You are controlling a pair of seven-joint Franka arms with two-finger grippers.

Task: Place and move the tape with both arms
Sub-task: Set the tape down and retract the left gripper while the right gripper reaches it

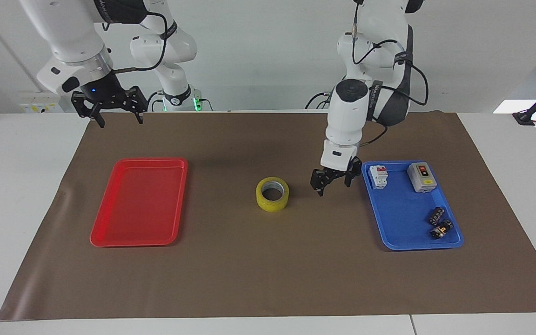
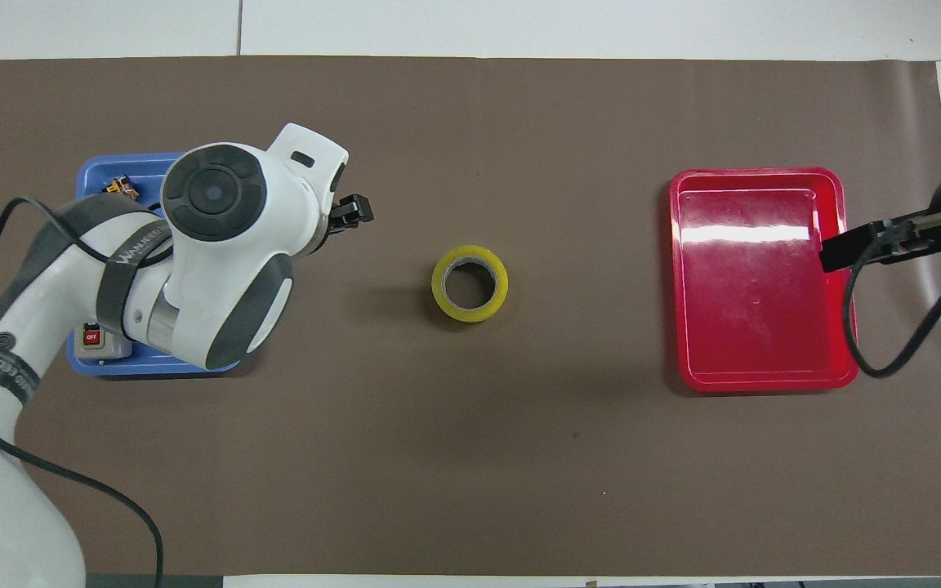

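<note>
Two pincers apart and empty, left gripper [image 1: 333,184] over brown mat [image 1: 268,279] between tape [image 1: 272,194] and blue tray [image 1: 403,232], right gripper [image 1: 111,110] up by white wall [image 1: 258,56].

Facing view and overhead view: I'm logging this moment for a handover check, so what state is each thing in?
tape: flat on the mat, free of both pincers
left pincer: open, empty, over the mat beside the blue tray
right pincer: open, empty, moving
red tray: empty
switch box: in the blue tray
</note>
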